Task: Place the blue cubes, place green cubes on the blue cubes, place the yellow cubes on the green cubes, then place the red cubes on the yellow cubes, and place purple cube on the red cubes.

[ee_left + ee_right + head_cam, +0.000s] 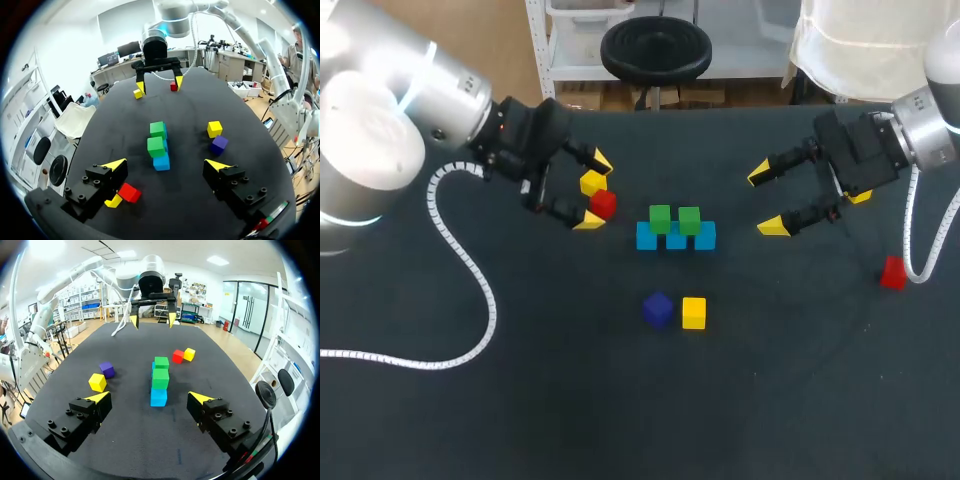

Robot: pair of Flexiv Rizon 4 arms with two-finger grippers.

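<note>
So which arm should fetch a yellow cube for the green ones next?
Left, probably: the left hand, open, sits right at a yellow cube, a red cube beside it. The right hand, also open, has no cube between its fingers.

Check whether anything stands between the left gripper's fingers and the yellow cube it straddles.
Yes. A red cube lies against the yellow cube, between it and one finger of the open left gripper. The other finger is right beside the yellow cube.
</note>
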